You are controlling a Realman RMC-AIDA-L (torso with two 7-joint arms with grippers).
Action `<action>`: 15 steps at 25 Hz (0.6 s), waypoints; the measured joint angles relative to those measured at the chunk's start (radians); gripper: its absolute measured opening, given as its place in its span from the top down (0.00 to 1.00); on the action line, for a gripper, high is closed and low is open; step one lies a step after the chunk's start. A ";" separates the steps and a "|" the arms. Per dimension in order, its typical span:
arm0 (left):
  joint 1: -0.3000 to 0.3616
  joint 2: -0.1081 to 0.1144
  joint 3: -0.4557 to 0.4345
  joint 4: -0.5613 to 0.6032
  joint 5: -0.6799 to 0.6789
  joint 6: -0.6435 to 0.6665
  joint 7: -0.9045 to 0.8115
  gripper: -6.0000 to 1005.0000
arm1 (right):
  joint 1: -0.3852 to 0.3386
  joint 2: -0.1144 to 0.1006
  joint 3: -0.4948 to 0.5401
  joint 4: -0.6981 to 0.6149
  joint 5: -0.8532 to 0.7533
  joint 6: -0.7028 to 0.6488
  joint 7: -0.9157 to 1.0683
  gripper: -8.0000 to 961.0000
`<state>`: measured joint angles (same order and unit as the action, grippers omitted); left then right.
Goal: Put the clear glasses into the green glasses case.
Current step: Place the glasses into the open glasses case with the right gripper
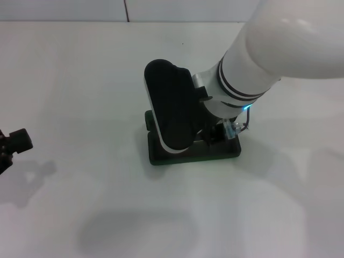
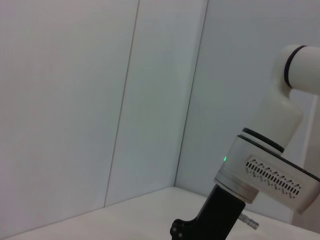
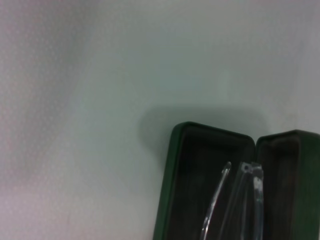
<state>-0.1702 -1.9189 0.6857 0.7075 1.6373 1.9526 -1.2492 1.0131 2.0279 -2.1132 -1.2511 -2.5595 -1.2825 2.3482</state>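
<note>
The green glasses case lies open at the table's middle, and its dark lining shows in the right wrist view between green walls. My right gripper reaches down over the case, shut on the clear glasses. Their thin clear arms hang just above the lining. The right arm's black housing hides most of the case from the head view. My left gripper stays parked at the table's far left edge.
The white table spreads around the case, with a white wall behind it. The left wrist view shows wall panels, a strip of the table and the right arm farther off.
</note>
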 joint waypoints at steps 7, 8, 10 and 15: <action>0.000 0.000 0.000 0.000 0.001 0.000 0.001 0.94 | 0.001 0.000 -0.003 0.002 0.001 0.018 -0.003 0.88; 0.000 0.000 0.000 0.000 0.001 0.000 0.001 0.94 | 0.001 0.000 -0.003 0.002 0.001 0.020 -0.003 0.88; 0.000 0.000 0.000 0.000 0.001 0.000 0.001 0.94 | 0.001 0.000 -0.004 0.003 0.001 0.024 -0.003 0.88; 0.000 0.000 0.000 0.000 0.001 0.000 0.001 0.94 | 0.001 0.000 -0.004 0.004 0.001 0.027 -0.006 0.88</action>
<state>-0.1703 -1.9190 0.6857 0.7071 1.6384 1.9527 -1.2486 1.0139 2.0279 -2.1172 -1.2472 -2.5584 -1.2551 2.3417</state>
